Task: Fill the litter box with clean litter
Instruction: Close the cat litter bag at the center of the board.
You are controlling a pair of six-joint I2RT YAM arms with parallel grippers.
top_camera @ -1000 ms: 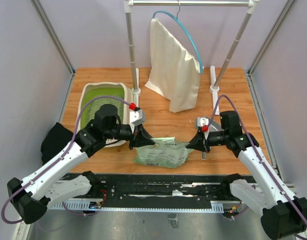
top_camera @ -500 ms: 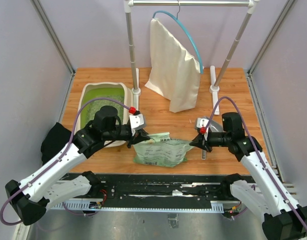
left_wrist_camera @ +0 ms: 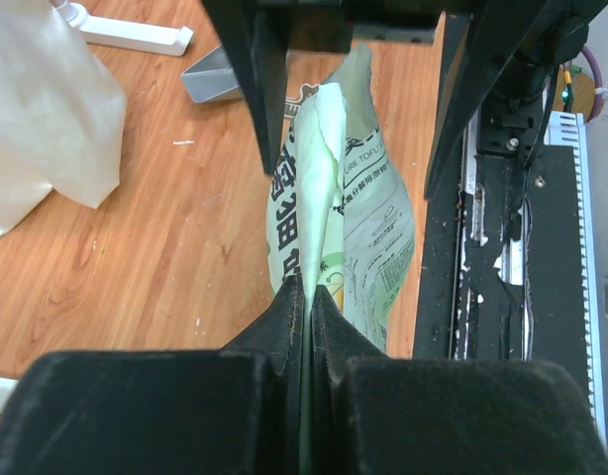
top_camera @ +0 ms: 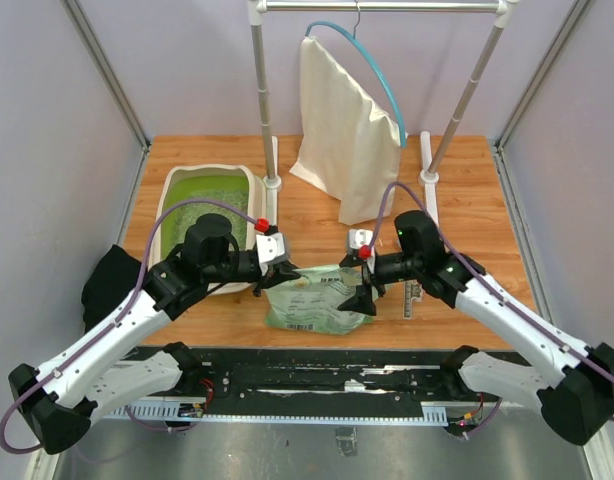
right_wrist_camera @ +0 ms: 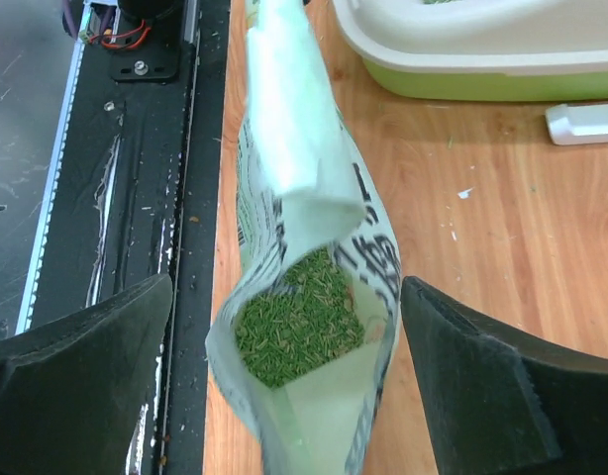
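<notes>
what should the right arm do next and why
Probably close the right gripper on one lip of the green bag at its open mouth. Its jaws stand wide either side of it, litter shows inside, and the left gripper pinches the other end, so both could then lift it toward the litter box.

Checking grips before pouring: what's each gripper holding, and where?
Left gripper pinches the green bag by its left edge; right gripper, open astride its mouth, holds nothing.

Left fingers (left_wrist_camera: 284,319) pinched on green bag (left_wrist_camera: 371,233) edge; wooden table (left_wrist_camera: 175,237) beneath; cream cloth (left_wrist_camera: 37,109) upper left.
</notes>
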